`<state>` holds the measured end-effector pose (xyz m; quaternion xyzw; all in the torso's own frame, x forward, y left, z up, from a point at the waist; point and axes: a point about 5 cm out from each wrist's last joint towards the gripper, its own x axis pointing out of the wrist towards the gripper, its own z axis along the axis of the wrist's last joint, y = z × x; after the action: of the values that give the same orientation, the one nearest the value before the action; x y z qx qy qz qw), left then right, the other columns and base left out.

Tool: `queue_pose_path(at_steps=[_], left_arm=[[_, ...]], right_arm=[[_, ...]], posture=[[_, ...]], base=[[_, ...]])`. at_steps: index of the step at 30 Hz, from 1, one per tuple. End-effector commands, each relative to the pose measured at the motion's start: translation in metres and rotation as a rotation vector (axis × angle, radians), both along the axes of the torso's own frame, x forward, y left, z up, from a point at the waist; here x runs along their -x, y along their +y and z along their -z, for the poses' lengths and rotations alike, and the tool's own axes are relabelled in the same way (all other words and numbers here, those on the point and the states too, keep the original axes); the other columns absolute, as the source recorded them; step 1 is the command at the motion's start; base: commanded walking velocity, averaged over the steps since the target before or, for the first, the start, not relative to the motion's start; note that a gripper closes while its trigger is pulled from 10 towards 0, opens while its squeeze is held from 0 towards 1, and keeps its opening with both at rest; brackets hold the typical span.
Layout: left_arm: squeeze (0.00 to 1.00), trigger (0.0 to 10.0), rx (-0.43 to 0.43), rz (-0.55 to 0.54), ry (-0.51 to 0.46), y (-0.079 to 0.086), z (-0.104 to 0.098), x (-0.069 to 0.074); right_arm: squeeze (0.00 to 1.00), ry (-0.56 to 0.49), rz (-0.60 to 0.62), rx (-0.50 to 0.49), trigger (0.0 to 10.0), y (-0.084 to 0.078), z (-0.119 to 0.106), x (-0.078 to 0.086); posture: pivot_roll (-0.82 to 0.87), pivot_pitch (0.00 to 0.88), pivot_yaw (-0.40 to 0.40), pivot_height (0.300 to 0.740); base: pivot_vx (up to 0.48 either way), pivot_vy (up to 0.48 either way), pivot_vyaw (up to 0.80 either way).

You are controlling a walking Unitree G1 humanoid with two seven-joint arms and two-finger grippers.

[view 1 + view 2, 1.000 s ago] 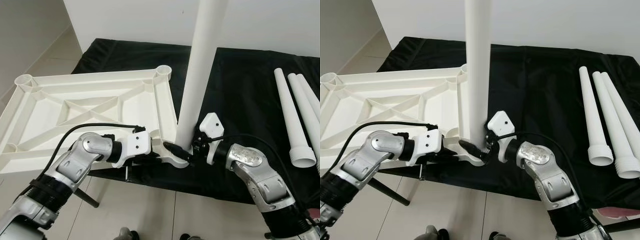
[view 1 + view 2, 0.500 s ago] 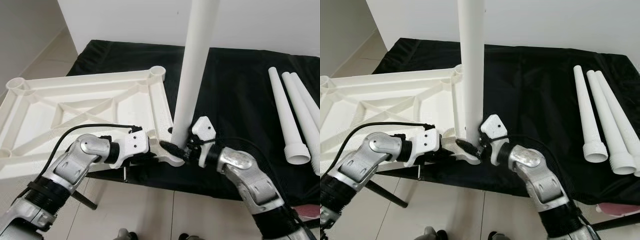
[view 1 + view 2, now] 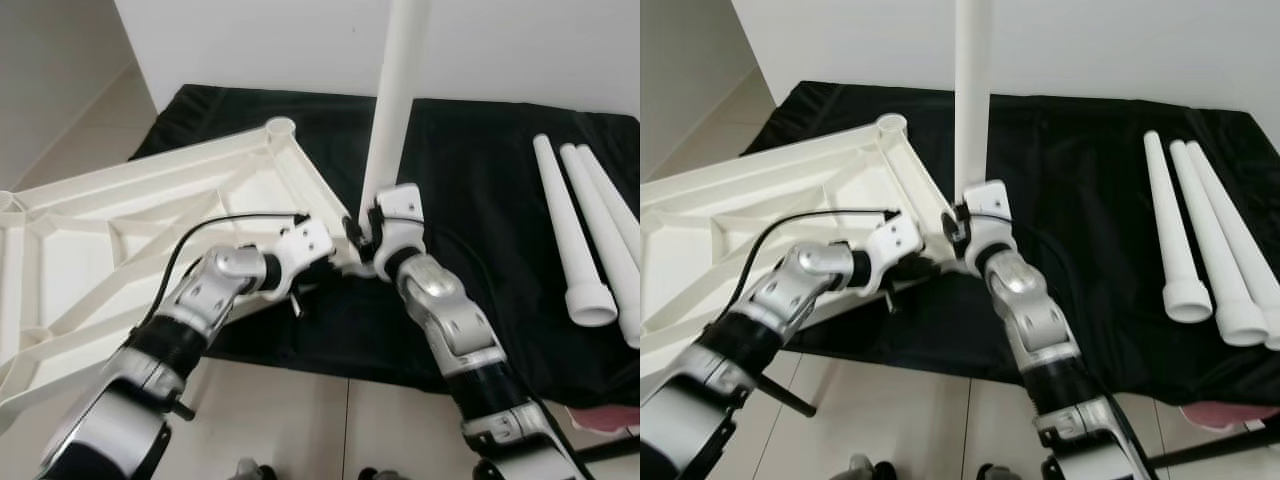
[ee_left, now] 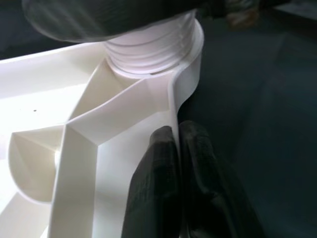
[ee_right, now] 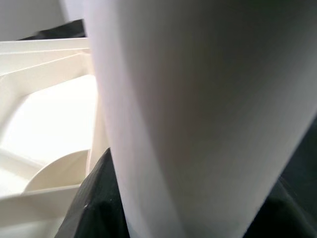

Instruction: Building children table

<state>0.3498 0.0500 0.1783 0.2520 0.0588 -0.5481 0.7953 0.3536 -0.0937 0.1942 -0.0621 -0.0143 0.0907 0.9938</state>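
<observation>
Left wrist view: left tool [image 4: 176,144] pinches ribbed tabletop [image 4: 79,134] rim; right tool [image 3: 362,232] grips smooth round leg [image 3: 392,110].

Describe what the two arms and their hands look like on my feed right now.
Both arms are silver metal with rounded, scuffed joint housings and black ribbed collars. Each wrist carries a white plastic block, and a thin black cable loops over the left arm and one runs along the right arm. The left hand has two long matte black fingers; the right hand is black too.

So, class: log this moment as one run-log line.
step: fitting leg | left hand: pinching tabletop rim | right hand: gripping upright leg | spare legs: on cloth
</observation>
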Motion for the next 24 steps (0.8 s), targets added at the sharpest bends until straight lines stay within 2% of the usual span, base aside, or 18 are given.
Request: queue_pose_path(at_steps=[1, 3, 4, 7, 8, 11, 12, 13, 14, 16, 17, 19, 20, 21, 23, 24], left_arm=[[0.00, 0.0, 0.048, 0.178, -0.099, -0.028, -0.022, 0.011], [0.00, 0.0, 0.051, 0.182, -0.099, -0.029, -0.023, 0.011], [0.00, 0.0, 0.053, 0.188, -0.099, -0.029, -0.023, 0.011], [0.00, 0.0, 0.054, 0.191, -0.099, -0.028, -0.024, 0.012], [0.00, 0.0, 0.053, 0.196, -0.099, -0.027, -0.023, 0.012], [0.00, 0.0, 0.053, 0.199, -0.098, -0.026, -0.023, 0.013], [0.00, 0.0, 0.052, 0.204, -0.098, -0.025, -0.022, 0.014], [0.00, 0.0, 0.050, 0.211, -0.098, -0.023, -0.021, 0.015], [0.00, 0.0, 0.050, 0.211, -0.098, -0.023, -0.021, 0.015], [0.00, 0.0, 0.041, 0.228, -0.100, -0.020, -0.020, 0.018], [0.00, 0.0, 0.041, 0.228, -0.100, -0.020, -0.020, 0.018], [0.00, 0.0, 0.021, 0.259, -0.101, -0.016, -0.019, 0.020], [0.00, 0.0, 0.021, 0.259, -0.101, -0.016, -0.019, 0.020], [0.00, 0.0, 0.004, 0.289, -0.100, -0.012, -0.018, 0.024], [0.00, 0.0, 0.004, 0.289, -0.100, -0.012, -0.018, 0.024], [0.00, 0.0, -0.022, 0.334, -0.097, -0.005, -0.017, 0.030]], right_arm=[[0.00, 0.195, 0.167, 0.085, 0.0, -0.023, 0.048, -0.001], [0.00, 0.163, 0.155, 0.078, 0.0, -0.019, 0.044, -0.001], [0.00, 0.133, 0.129, 0.076, 10.0, -0.015, 0.040, 0.000], [0.00, 0.109, 0.111, 0.074, 10.0, -0.013, 0.037, 0.001], [1.00, 0.090, 0.086, 0.075, 10.0, -0.010, 0.034, 0.002], [1.00, 0.073, 0.050, 0.064, 10.0, -0.008, 0.032, 0.003], [1.00, 0.053, -0.008, 0.048, 10.0, -0.005, 0.029, 0.006], [0.00, 0.026, -0.090, 0.038, 10.0, -0.001, 0.023, 0.011], [0.00, 0.026, -0.090, 0.038, 10.0, -0.001, 0.023, 0.011], [0.00, -0.029, -0.245, 0.038, 10.0, 0.005, 0.013, 0.022], [0.00, -0.029, -0.245, 0.038, 10.0, 0.005, 0.013, 0.022], [0.00, -0.068, -0.346, 0.075, 10.0, 0.006, 0.007, 0.032], [0.00, -0.068, -0.346, 0.075, 10.0, 0.006, 0.007, 0.032], [0.00, -0.082, -0.380, 0.109, 10.0, 0.001, 0.004, 0.036], [0.00, -0.082, -0.380, 0.109, 10.0, 0.001, 0.004, 0.036], [0.00, -0.089, -0.412, 0.146, 10.0, -0.008, 0.001, 0.040]], posture=[[0.01, 0.141, 0.053, 0.740], [0.01, 0.140, 0.053, 0.740], [0.01, 0.140, 0.054, 0.740], [0.01, 0.139, 0.055, 0.740], [0.01, 0.138, 0.053, 0.740], [0.01, 0.136, 0.052, 0.740], [0.01, 0.135, 0.051, 0.740], [0.01, 0.134, 0.050, 0.740], [0.01, 0.134, 0.050, 0.740], [0.01, 0.135, 0.050, 0.740], [0.01, 0.135, 0.050, 0.740], [0.01, 0.136, 0.051, 0.740], [0.01, 0.136, 0.051, 0.740], [0.01, 0.137, 0.054, 0.740], [0.01, 0.137, 0.054, 0.740], [0.01, 0.139, 0.055, 0.740]], base=[[0.000, 0.000, 0.00], [0.000, 0.000, 0.00], [0.000, 0.000, 0.00], [0.000, 0.000, 0.00], [0.000, 0.000, 0.00], [0.000, 0.000, 0.00], [0.000, 0.000, 0.00], [0.000, 0.000, 0.00], [0.000, 0.000, 0.00], [0.000, 0.000, 0.00], [0.000, 0.000, 0.00], [0.000, 0.000, 0.00], [0.000, 0.000, 0.00], [0.000, 0.000, 0.00], [0.000, 0.000, 0.00], [0.000, 0.000, 0.00]])
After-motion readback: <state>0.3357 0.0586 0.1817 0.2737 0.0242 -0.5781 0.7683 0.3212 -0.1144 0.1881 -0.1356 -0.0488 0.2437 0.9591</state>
